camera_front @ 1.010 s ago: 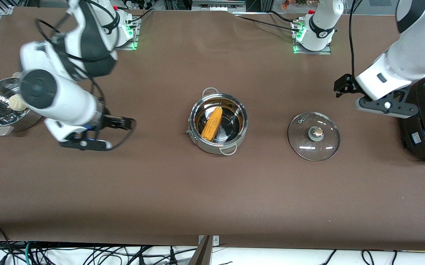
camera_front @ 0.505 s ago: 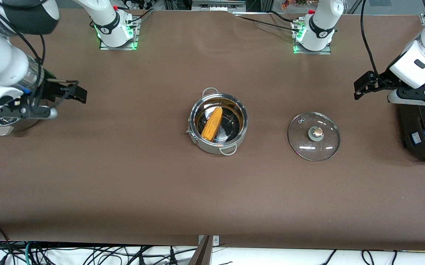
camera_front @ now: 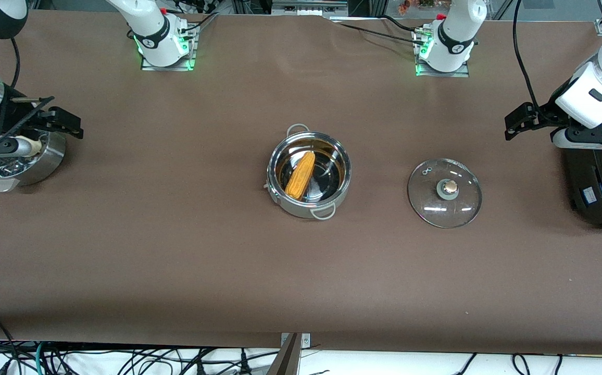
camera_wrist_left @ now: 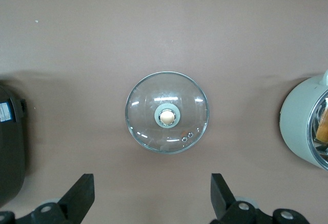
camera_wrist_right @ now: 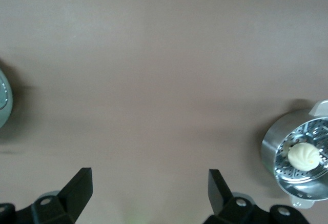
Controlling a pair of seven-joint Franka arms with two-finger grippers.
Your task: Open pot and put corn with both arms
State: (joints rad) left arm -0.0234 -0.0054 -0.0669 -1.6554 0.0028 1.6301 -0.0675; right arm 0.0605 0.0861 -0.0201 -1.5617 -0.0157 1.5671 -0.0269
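The steel pot (camera_front: pixel 286 200) stands open at the table's middle with the yellow-orange corn (camera_front: pixel 301 174) lying inside it. Its glass lid (camera_front: pixel 444 192) with the tan knob lies flat on the table beside it, toward the left arm's end; it also shows in the left wrist view (camera_wrist_left: pixel 167 112). My left gripper (camera_front: pixel 515 121) is open and empty, raised over the table next to the black cooker. My right gripper (camera_front: pixel 64 124) is open and empty, raised beside the steamer pot. The pot's edge shows in the left wrist view (camera_wrist_left: pixel 297 121).
A perforated steel steamer pot (camera_front: pixel 46 156) with a white bun (camera_wrist_right: pixel 304 156) stands at the right arm's end. A large black cooker (camera_front: pixel 600 182) stands at the left arm's end. The brown table cover (camera_front: pixel 202 250) lies bare nearer the front camera.
My right arm has swung away from the pot to the steamer pot's end. My left arm has drawn back toward the black cooker. Pot, corn and lid have not moved.
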